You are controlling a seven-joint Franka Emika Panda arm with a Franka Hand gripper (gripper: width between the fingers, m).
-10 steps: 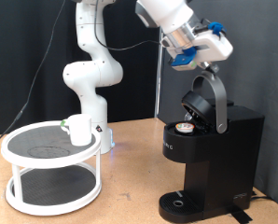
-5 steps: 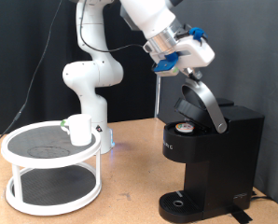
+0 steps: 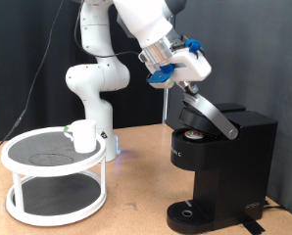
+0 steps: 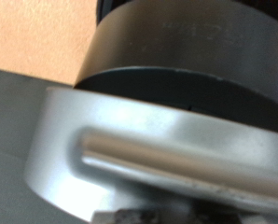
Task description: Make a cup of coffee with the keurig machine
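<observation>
Brown tabletop (image 3: 136,201) under keurig machine (image 3: 219,166), claw (image 3: 188,86) above.

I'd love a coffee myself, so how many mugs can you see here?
1. The white cup stands on the top shelf of the round white two-tier stand, at the exterior view's left, well apart from the keurig machine. Another could be hidden behind the machine.

Arm (image 3: 136,24) up high, end effector (image 3: 188,88) angled down, gripper shut.

A white two-tier round rack (image 3: 54,182) stands on the wooden table (image 3: 136,196).
</observation>
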